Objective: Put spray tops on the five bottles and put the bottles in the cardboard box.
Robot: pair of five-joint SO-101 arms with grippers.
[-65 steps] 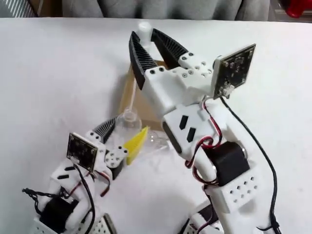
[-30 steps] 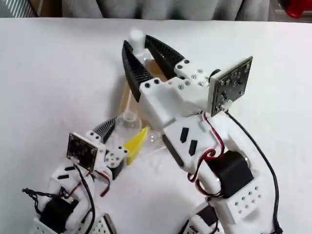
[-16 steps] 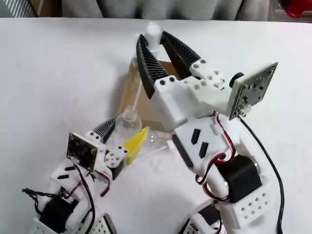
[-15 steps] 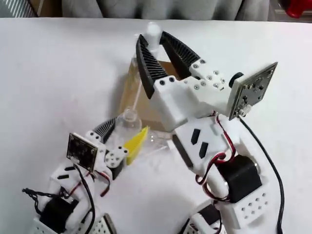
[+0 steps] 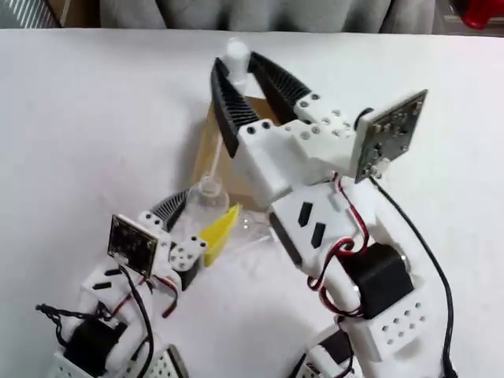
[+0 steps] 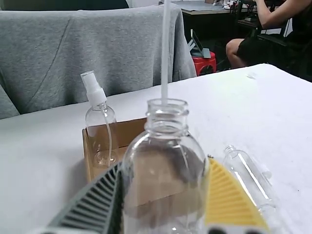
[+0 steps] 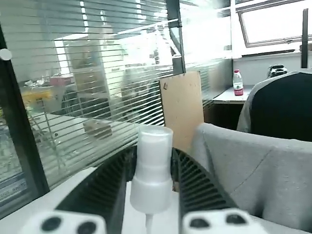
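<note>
My left gripper point(image 5: 197, 214) point(image 6: 165, 197) is shut on a clear bottle point(image 5: 206, 195) point(image 6: 163, 165), held upright with its neck uncapped. My right gripper point(image 5: 236, 61) point(image 7: 152, 163), above the cardboard box point(image 5: 206, 150) point(image 6: 131, 134), is shut on a white spray top point(image 5: 236, 52) point(image 7: 152, 168). Its thin tube point(image 5: 214, 161) point(image 6: 165, 48) hangs down, and the lower end is at the held bottle's neck. A bottle with a spray top point(image 6: 97, 129) stands in the box.
A clear bottle without a top point(image 5: 253, 225) point(image 6: 248, 170) lies on the white table point(image 5: 94, 110) between the two arms. The right arm's body hangs over the box and the table's near right side. The table's left and far parts are bare.
My right gripper has swung from side to side above the box with the spray top, ending slightly left of half a second ago. The left arm and its bottle have kept still.
</note>
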